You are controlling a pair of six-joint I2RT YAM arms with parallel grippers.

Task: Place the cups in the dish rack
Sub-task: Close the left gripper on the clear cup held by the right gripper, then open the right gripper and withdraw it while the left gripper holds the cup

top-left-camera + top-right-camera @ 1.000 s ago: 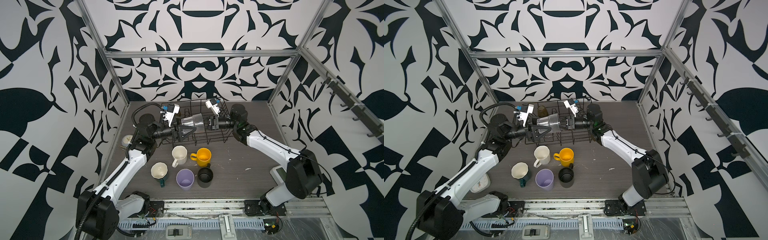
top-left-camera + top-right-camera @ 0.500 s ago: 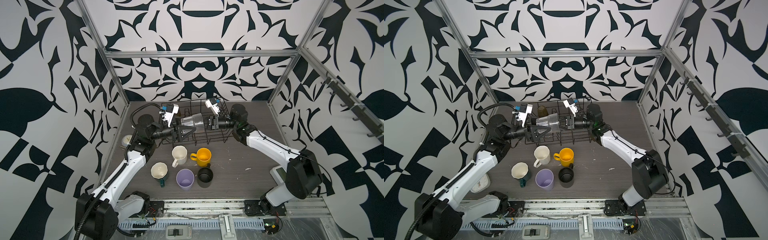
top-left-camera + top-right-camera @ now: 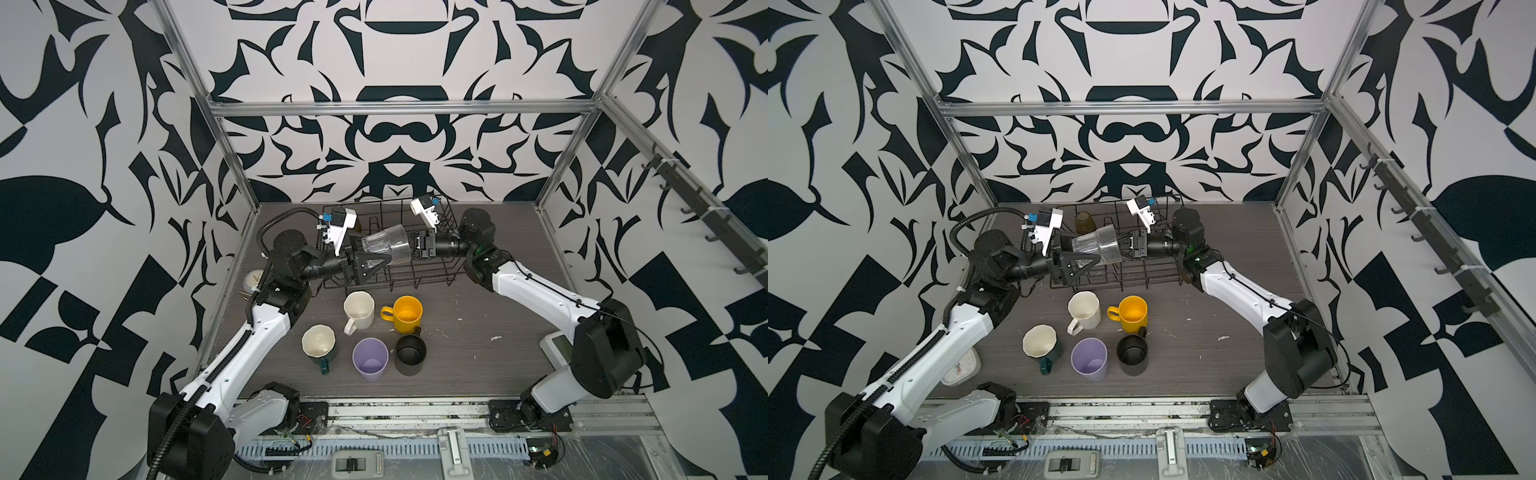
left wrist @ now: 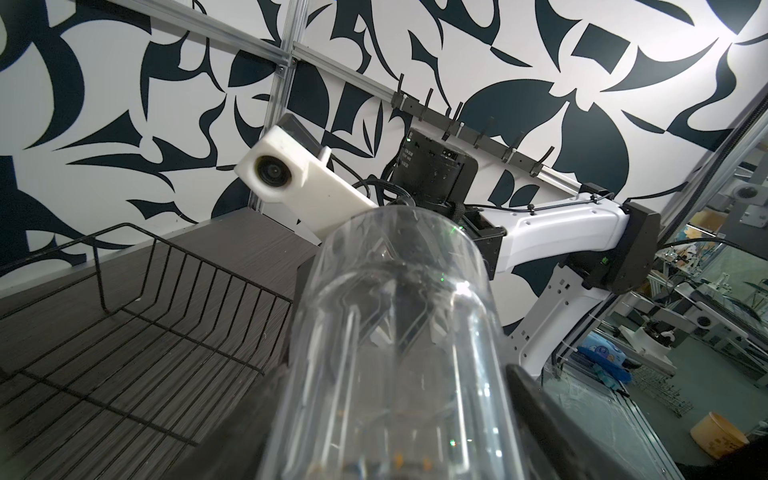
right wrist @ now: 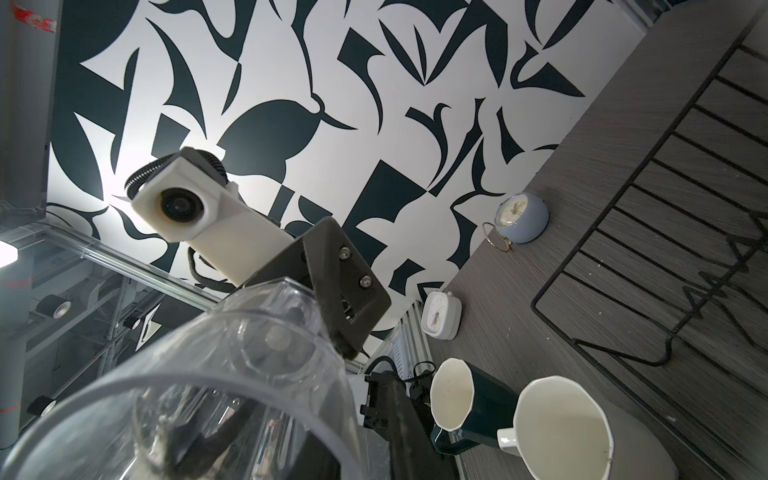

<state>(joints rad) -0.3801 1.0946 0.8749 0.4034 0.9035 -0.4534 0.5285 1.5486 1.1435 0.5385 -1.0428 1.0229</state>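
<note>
The clear tumbler [image 3: 386,248] [image 4: 395,311] hangs on its side above the dish rack [image 3: 415,283] [image 3: 1142,279]. My left gripper [image 3: 374,257] [image 3: 1084,258] is shut around its narrow end. My right gripper [image 3: 410,249] [image 3: 1126,247] is at the wide rim, one finger inside and one finger [image 5: 399,415] outside, a small gap showing at the wall. An amber tumbler [image 3: 1084,222] stands in the rack's back left corner. In front of the rack stand the cream mug [image 3: 358,309], yellow mug [image 3: 408,313], dark-green mug [image 3: 318,343], lilac tumbler [image 3: 370,358] and black mug [image 3: 410,353].
A round clock [image 3: 253,280] [image 5: 521,218] sits by the left wall beside my left arm. A square white clock [image 3: 961,365] [image 5: 440,316] lies nearer the front left. A white device [image 3: 557,349] rests at the right, by the right arm's base.
My right gripper's fingers have parted a little at the tumbler's rim. The tumbler and both arms have stayed almost where they were.
</note>
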